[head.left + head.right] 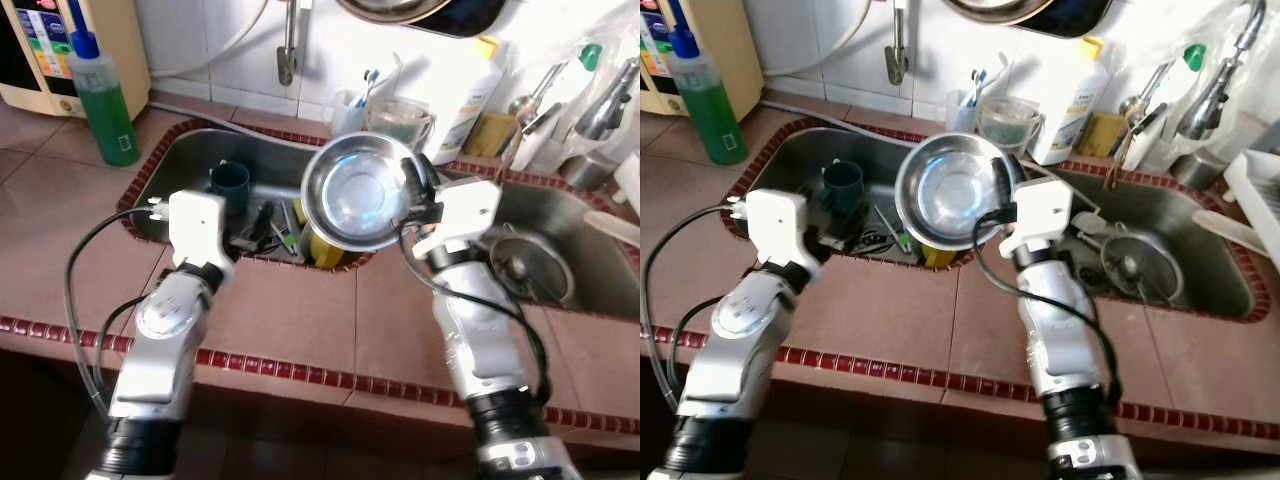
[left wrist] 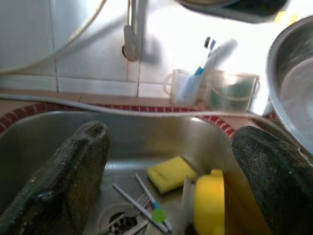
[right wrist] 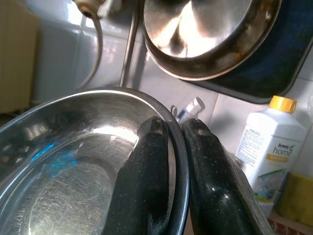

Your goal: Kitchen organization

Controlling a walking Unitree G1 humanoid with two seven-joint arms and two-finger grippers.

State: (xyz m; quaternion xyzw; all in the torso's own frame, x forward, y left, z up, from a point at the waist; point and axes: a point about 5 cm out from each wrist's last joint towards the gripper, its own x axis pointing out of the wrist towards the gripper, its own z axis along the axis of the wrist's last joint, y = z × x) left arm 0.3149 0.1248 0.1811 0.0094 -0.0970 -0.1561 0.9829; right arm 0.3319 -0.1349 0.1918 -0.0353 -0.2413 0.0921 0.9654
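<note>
So right now I'm holding the steel bowl up over the left sink basin with the right gripper, and the pinch is on the rim: one finger inside the bowl, one outside, pressed together with only the thin wall between them. It's tilting toward the camera, so I'm looking straight into it. My read is that it's light and stiff, but polished steel against those black fingers is going to be slippery, and gripping at one edge means the whole bowl is levering on that single spot, so any quick wrist turn could let it swing or slide out. The rim is really the only place to hold it, since the wall is too smooth and curved for anything else. The left gripper is hanging spread wide over the same basin and gripping nothing, looking down at a yellow sponge, a yellow cup lying on its side, and some cutlery by the drain. A dark mug is sitting farther back in the sink, and a green soap bottle is standing on the bench to the left. I'm guessing the white drying rack on the far right is where it belongs, though that's only my guess.
</note>
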